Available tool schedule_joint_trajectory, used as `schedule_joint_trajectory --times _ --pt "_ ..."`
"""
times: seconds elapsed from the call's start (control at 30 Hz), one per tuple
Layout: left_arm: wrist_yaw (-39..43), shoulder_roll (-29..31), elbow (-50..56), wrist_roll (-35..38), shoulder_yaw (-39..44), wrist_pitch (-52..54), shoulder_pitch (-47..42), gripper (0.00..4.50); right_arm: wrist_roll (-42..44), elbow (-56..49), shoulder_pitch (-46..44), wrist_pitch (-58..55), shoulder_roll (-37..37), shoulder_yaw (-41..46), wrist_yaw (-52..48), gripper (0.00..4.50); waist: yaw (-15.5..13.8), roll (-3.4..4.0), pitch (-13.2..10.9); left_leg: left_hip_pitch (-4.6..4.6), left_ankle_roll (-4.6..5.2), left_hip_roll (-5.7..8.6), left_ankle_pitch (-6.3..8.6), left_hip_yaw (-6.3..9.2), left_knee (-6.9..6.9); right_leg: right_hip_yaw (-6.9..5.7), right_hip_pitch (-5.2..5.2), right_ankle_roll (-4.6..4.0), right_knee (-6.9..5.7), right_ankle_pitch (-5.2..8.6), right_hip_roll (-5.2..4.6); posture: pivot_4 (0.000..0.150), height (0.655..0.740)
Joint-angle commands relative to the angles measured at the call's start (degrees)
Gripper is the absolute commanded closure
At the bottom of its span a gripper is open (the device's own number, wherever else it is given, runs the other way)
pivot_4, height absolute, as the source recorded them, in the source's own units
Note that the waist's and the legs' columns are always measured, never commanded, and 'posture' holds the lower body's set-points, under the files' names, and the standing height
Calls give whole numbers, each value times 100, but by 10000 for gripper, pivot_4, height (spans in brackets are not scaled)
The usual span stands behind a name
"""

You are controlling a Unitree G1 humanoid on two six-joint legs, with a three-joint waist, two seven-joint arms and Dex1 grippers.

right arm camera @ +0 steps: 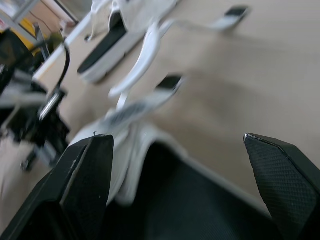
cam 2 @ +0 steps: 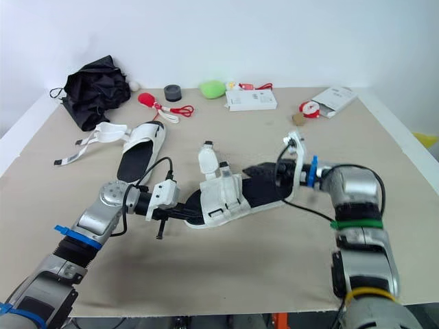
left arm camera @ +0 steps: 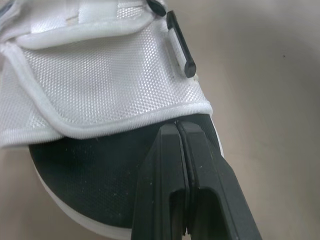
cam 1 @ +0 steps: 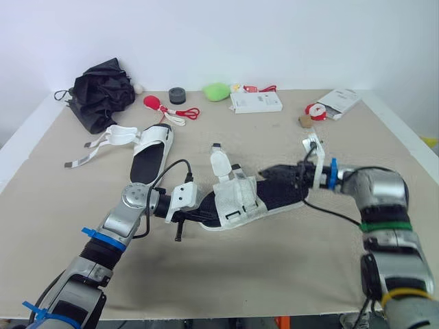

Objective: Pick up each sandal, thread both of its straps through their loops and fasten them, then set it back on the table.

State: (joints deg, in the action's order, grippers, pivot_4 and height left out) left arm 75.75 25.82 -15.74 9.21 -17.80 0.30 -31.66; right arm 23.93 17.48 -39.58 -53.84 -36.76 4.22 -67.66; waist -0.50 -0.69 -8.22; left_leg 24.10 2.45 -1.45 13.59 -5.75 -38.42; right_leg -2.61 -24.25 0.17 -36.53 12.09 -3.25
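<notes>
Evidently the first sandal (cam 1: 236, 199) is the one in hand. It lies in the middle of the counter (cam 1: 274, 274), toe toward the left pincer (left arm camera: 178, 125) and heel toward the right pincer (right arm camera: 175, 140). The left pincer is clenched, its tips pressed together at the toe end by the rim of the white upper; whether it pinches anything I cannot tell. The right pincer is released, spread wide to either side of the heel.

Two strap ends (cam 1: 219, 162) stand up loose, so the threading looks not yet done. Next, I judge, the right pincer must go to the near side of the white upper, by the strap loops, so a strap can be led to its loop.

The second sandal (cam 1: 152, 154) lies toward the far left corner, straps splayed, apart from this one. Bare counter runs along the near edge, and both side edges are well apart.
</notes>
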Motion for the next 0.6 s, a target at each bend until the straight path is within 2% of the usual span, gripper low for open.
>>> schedule_joint_trajectory --times 0.03,0.13,0.27,0.6 --pt "97 42 -257 -295 -335 86 209 45000 610 -1100 402 -543 -163 28 -162 480 0 -4 3 -3 0 -2 0 4 0 -2 4 0 0 5 3 1500 7400" --pt "87 41 -273 -300 -328 73 199 45000 1170 -1913 839 -1012 -196 100 -201 480 -1 -4 3 -3 -2 -5 -2 5 -1 -3 4 0 0 6 6 1500 7400" --pt "88 44 -278 -300 -328 66 190 45000 1578 -2388 1161 -1350 -238 89 -78 480 0 -4 3 -3 -2 -6 -2 3 -4 -1 4 3 0 5 6 1500 7400" --pt "85 79 -273 -305 -319 46 204 45000 2188 -3035 1698 -1648 -455 -60 20 480 -3 -9 4 -2 -3 -6 -1 8 -2 -2 4 3 0 12 10 1500 7400"
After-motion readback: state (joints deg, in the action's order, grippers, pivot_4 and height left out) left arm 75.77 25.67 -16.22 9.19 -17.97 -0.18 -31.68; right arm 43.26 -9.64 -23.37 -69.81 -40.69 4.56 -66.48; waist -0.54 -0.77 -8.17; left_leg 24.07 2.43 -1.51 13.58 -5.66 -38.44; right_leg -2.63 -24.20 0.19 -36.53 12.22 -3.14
